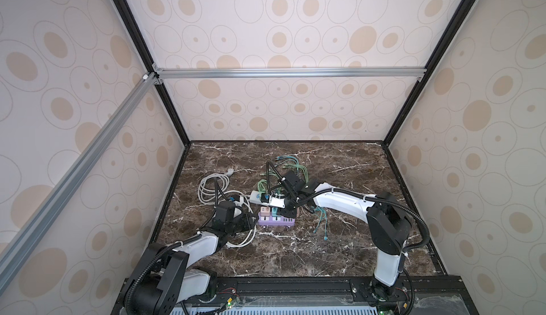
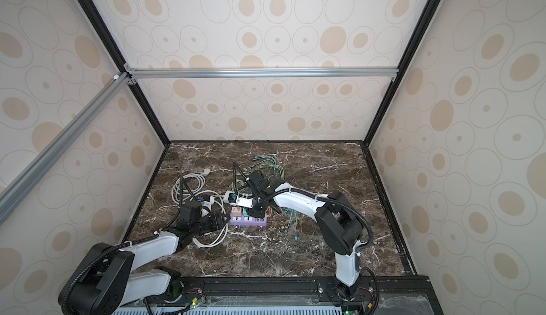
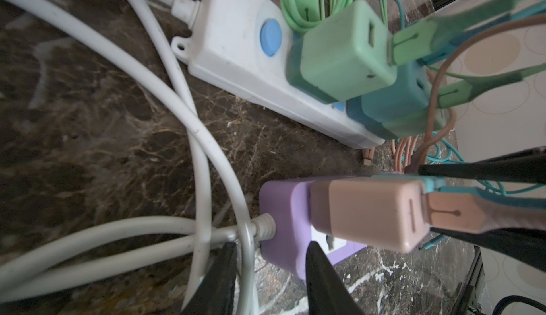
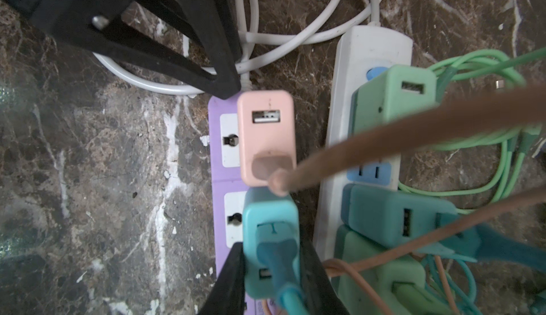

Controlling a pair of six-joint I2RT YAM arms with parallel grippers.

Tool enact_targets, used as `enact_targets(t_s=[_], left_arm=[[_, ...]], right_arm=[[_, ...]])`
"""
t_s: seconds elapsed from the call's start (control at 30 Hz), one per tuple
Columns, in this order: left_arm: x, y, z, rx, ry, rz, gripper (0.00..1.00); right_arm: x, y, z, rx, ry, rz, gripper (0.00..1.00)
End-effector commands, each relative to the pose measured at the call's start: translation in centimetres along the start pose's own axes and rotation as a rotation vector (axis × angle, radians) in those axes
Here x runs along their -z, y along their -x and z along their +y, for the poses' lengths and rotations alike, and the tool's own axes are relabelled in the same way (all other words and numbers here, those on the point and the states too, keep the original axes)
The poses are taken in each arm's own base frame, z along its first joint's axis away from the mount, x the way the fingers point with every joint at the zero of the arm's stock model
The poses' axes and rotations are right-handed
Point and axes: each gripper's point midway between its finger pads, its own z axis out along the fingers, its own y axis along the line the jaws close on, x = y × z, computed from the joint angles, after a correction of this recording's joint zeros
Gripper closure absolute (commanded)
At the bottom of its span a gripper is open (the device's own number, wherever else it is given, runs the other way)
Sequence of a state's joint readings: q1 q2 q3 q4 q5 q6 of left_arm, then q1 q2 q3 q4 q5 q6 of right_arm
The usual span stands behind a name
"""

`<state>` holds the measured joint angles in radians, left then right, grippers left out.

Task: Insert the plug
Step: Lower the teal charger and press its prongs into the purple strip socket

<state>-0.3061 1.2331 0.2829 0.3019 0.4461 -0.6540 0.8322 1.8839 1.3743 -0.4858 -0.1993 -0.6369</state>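
A purple power strip (image 1: 276,222) (image 4: 217,156) lies on the marble table. A pink charger (image 4: 266,133) (image 3: 369,213) stands in its end socket. Beside that sits the teal plug (image 4: 267,233) (image 1: 275,211), with a blue cable in it. My right gripper (image 4: 271,248) is shut on the teal plug from above, one finger on each side of it. How deep the plug sits I cannot tell. My left gripper (image 3: 271,248) is at the strip's cable end (image 3: 280,224). It is closed on that end, with a loop of white cable (image 3: 245,239) between the fingers.
A white power strip (image 1: 257,196) (image 3: 236,50) lies just behind, carrying green and teal chargers (image 3: 345,53). Green, teal and brown cables (image 1: 320,219) tangle to its right and behind. A white cable coil (image 1: 211,189) lies to the left. Patterned walls enclose the table.
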Motion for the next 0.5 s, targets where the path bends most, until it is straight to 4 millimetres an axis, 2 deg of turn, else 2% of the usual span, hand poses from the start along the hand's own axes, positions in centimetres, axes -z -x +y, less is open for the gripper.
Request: enact_targets(t_s=[0.0, 0.33, 0.47], left_arm=[[0.3, 0.4, -0.2, -0.026, 0.005, -0.02, 0.61], [1.0, 1.0, -0.4, -0.037, 0.021, -0.041, 0.61], [1.4, 1.9, -0.8, -0.046, 0.028, -0.069, 0.6]], right_arm=[[-2.2, -2.9, 0.7, 0.018, 0.016, 0.123, 1.0], [-1.5, -2.7, 0.8, -0.01, -0.008, 0.103, 0.96], [-0.9, -2.4, 0.7, -0.028, -0.02, 0.093, 0.85]])
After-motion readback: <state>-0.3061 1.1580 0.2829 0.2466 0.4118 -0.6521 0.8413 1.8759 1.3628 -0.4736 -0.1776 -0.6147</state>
